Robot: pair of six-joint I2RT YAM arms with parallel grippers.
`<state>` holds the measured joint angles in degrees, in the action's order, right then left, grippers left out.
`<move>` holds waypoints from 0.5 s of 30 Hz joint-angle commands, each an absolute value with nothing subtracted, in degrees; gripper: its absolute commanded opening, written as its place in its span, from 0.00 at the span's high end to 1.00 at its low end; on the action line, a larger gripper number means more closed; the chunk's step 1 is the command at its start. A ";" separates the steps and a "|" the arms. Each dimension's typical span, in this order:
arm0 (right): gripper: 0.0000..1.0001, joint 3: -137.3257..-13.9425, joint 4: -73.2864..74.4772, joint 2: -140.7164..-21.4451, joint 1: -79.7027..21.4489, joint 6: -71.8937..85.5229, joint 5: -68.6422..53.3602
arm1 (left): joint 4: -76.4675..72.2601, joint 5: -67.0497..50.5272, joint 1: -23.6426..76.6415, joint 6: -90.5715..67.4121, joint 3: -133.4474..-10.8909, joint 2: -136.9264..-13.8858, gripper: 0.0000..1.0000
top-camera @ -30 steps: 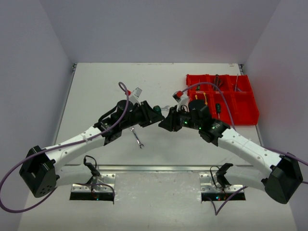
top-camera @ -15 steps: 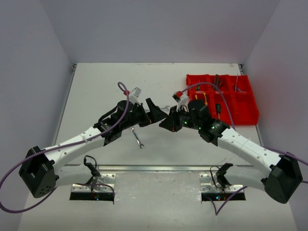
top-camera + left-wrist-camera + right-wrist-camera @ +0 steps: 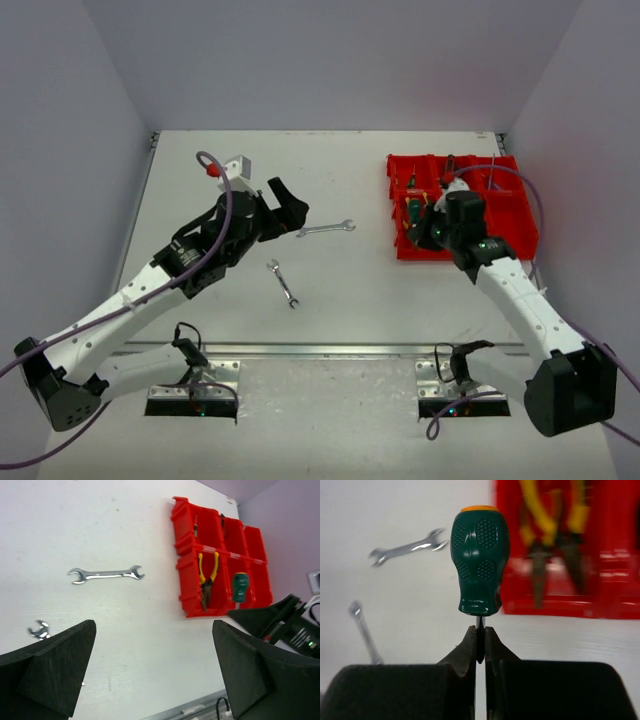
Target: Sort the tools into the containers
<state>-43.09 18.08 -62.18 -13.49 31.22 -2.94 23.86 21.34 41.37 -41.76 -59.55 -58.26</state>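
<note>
My right gripper (image 3: 480, 639) is shut on the thin shaft of a green screwdriver (image 3: 480, 560) with an orange cap. From above, the right gripper (image 3: 418, 224) carries the green screwdriver (image 3: 410, 210) over the near-left part of the red bin tray (image 3: 510, 215). Yellow-handled pliers (image 3: 207, 577) lie in a near compartment. Two silver wrenches lie on the table: a long wrench (image 3: 325, 229) and a small wrench (image 3: 284, 282). My left gripper (image 3: 288, 205) is open and holds nothing, just left of the long wrench (image 3: 106, 573).
Dark slim tools (image 3: 195, 525) lie in the tray's far compartments. The tray stands at the table's back right, near the right wall. A metal rail (image 3: 320, 350) runs along the table's near edge.
The two grippers were together at the table's middle. The left one has opened and drawn back to the left. The right arm has swung right to the tray with the green screwdriver.
</note>
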 commanded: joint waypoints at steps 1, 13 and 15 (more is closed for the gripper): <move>1.00 -49.43 24.83 -66.40 -1.09 27.26 1.73 | 30.92 25.85 40.44 -35.56 -59.66 -55.74 0.00; 1.00 -64.64 29.21 -89.57 7.70 24.25 6.85 | 33.32 20.89 40.05 -31.47 -52.07 -56.50 0.00; 1.00 -65.19 29.75 -92.15 7.90 23.75 7.21 | 33.57 20.75 39.83 -31.46 -51.78 -57.62 0.00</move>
